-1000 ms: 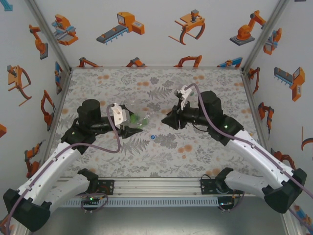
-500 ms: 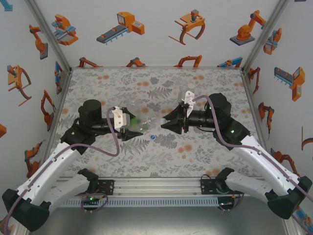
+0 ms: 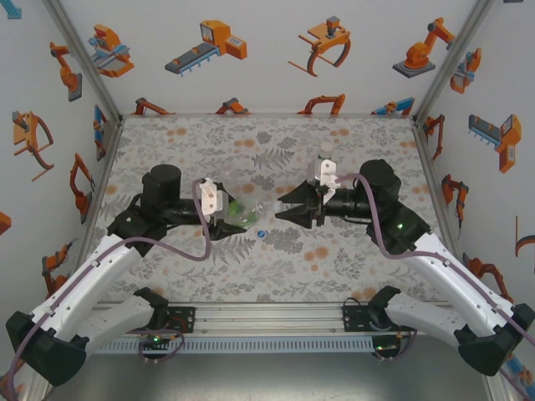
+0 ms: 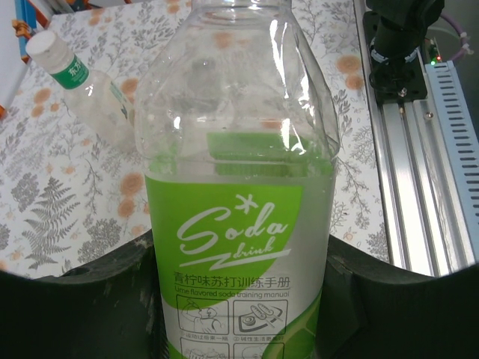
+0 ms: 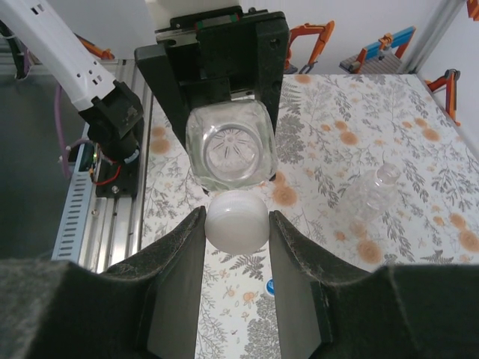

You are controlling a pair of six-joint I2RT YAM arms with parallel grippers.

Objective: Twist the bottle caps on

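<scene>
My left gripper point(image 3: 224, 210) is shut on a clear bottle with a green-and-white label point(image 4: 238, 247), gripped round the label by both fingers. The bottle point(image 3: 242, 210) lies level above the table, its open neck pointing right. My right gripper point(image 5: 236, 232) is shut on a white bottle cap point(image 5: 236, 220), held between the pads. The cap sits right in front of the open mouth point(image 5: 230, 146) of the held bottle, a little off its centre. In the top view my right gripper point(image 3: 282, 209) faces the bottle's neck. A blue cap point(image 3: 262, 235) lies on the table below them.
A bottle with a white cap point(image 4: 81, 88) stands on the table beyond the held one. A clear bottle point(image 5: 378, 187) stands further back. Another small bottle point(image 3: 328, 150) stands behind my right arm. The metal rail point(image 4: 419, 187) runs along the near edge.
My right gripper has swung round and risen, bringing the white cap up to the bottle's mouth. My left gripper has shifted slightly right with the bottle.
</scene>
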